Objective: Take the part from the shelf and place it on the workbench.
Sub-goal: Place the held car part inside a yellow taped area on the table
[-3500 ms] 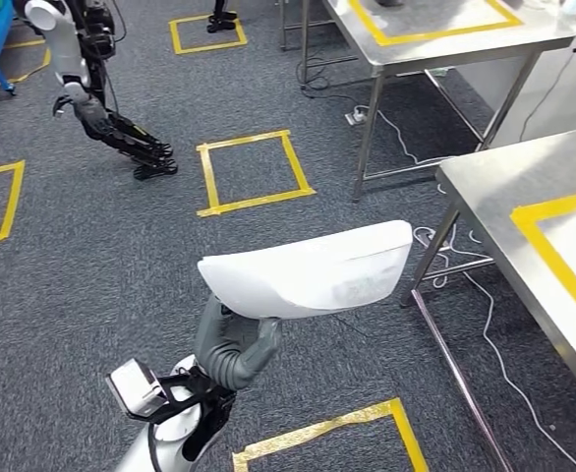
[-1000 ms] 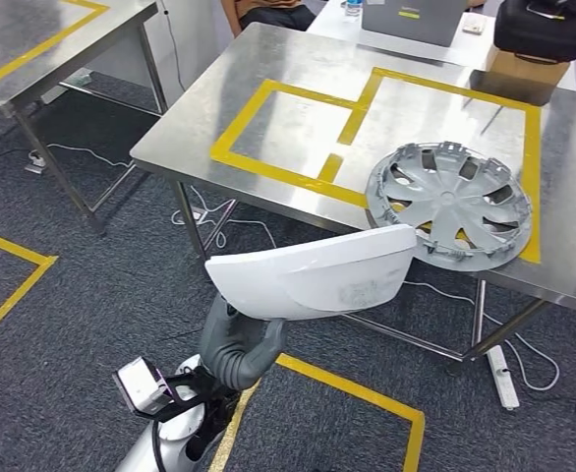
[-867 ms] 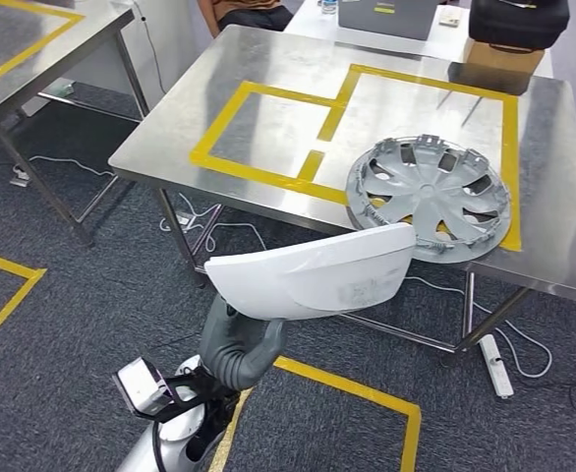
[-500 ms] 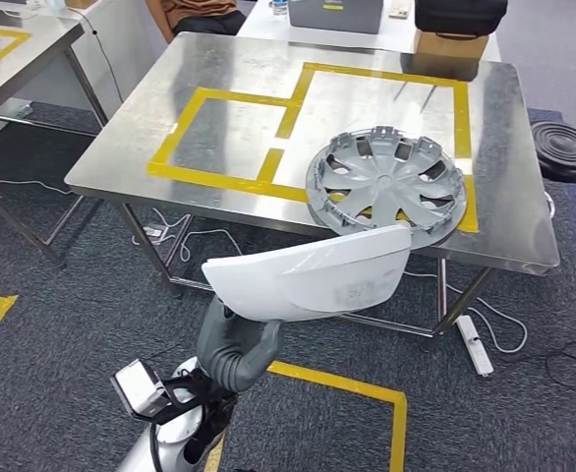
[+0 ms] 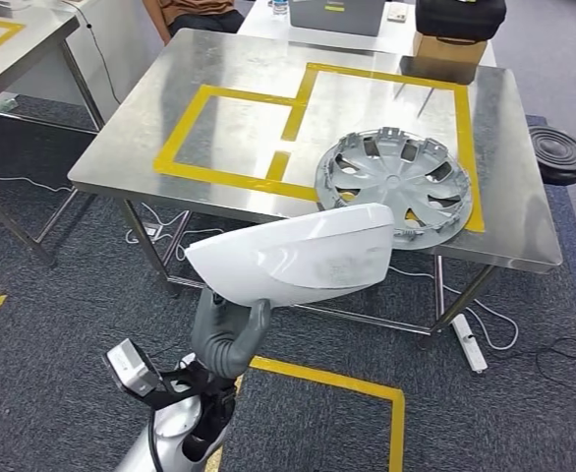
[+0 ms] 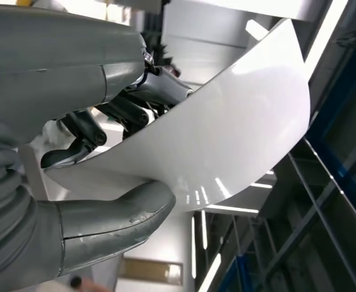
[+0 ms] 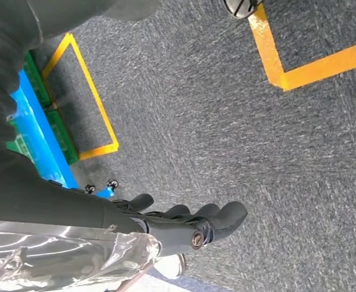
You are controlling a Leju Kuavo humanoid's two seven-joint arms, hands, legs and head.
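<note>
A long, curved white panel part [image 5: 292,258] hangs in front of me, held from below by my left hand [image 5: 225,334]. In the left wrist view the thumb and dark fingers [image 6: 135,103] grip the near end of the white part [image 6: 222,134]. Just beyond the part stands the steel workbench [image 5: 218,128], marked with yellow tape rectangles. A silver hubcap [image 5: 396,182] lies on its right-hand rectangle, partly behind the part. My right hand [image 7: 185,225] hangs over the grey carpet, its fingers loosely extended and holding nothing.
A person sits at the workbench's far edge [image 5: 196,12], beside a grey case [image 5: 337,14], a cardboard box [image 5: 448,47] and a black bag [image 5: 459,16]. Another steel table [image 5: 18,39] stands at the left. A black disc [image 5: 561,154], a power strip [image 5: 469,344] and cables lie on the floor.
The whole view has swung round from open floor to the workbench, so the camera has turned. My left hand still holds the white part, now a little higher and further left.
</note>
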